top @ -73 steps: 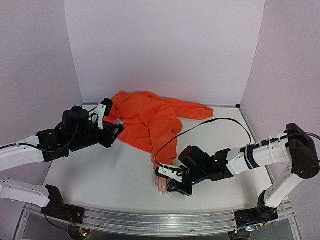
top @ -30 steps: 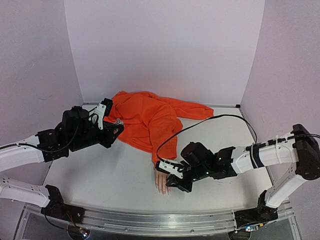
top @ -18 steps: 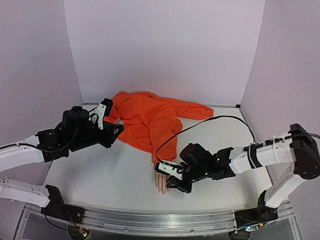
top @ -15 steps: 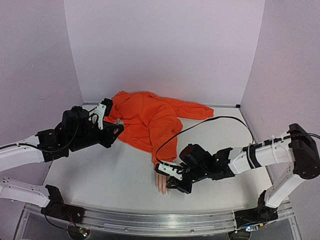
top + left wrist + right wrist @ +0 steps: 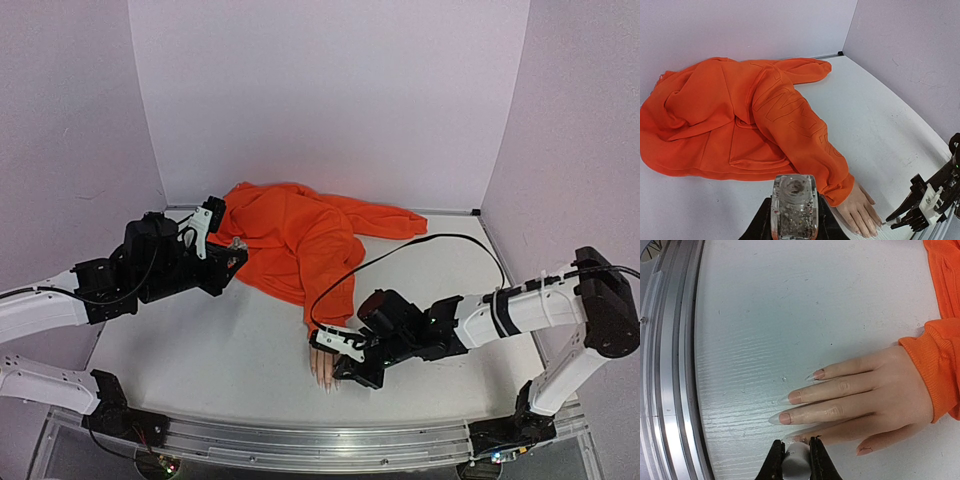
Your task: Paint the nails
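Nails (image 5: 785,418) tipped the mannequin hand (image 5: 880,390), lying flat on the table (image 5: 765,315) near its front edge. The right jaws were closed on a small white piece (image 5: 796,463), just beside one fingertip. The left jaws gripped a clear bottle (image 5: 794,206), well apart.

the white piece (image 5: 795,466) in the right end effector (image 5: 796,446) runs off the right wrist view's lower edge.

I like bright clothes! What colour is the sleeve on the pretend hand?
Orange all over. The sleeve shows best in the left wrist view.
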